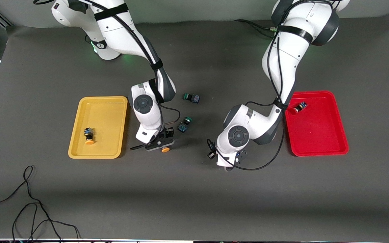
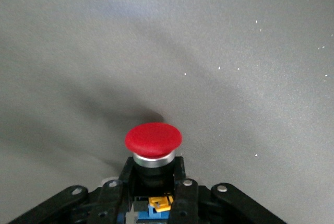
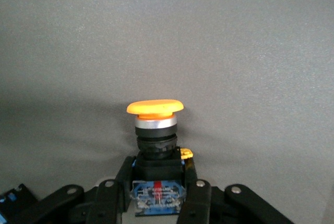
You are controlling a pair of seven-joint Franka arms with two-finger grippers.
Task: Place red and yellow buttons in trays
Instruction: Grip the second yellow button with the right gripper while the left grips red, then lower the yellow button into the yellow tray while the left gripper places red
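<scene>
My right gripper (image 1: pixel 162 145) is shut on a yellow-capped button (image 1: pixel 165 150), low over the table beside the yellow tray (image 1: pixel 110 114). In the right wrist view the button (image 3: pixel 155 110) sits between the fingers (image 3: pixel 125 174), cap outward. Another yellow button (image 1: pixel 88 135) lies in the yellow tray. My left gripper (image 1: pixel 229 165) is shut on a red-capped button (image 2: pixel 153 139), low over the table between the middle and the red tray (image 1: pixel 319 135). The wrist hides that button in the front view. Another red button (image 1: pixel 300 107) lies in the red tray.
Two green-capped buttons lie on the mat between the arms, one (image 1: pixel 191 98) farther from the front camera, one (image 1: pixel 184 124) close to my right gripper. A black cable (image 1: pixel 29 202) trails over the table's near edge at the right arm's end.
</scene>
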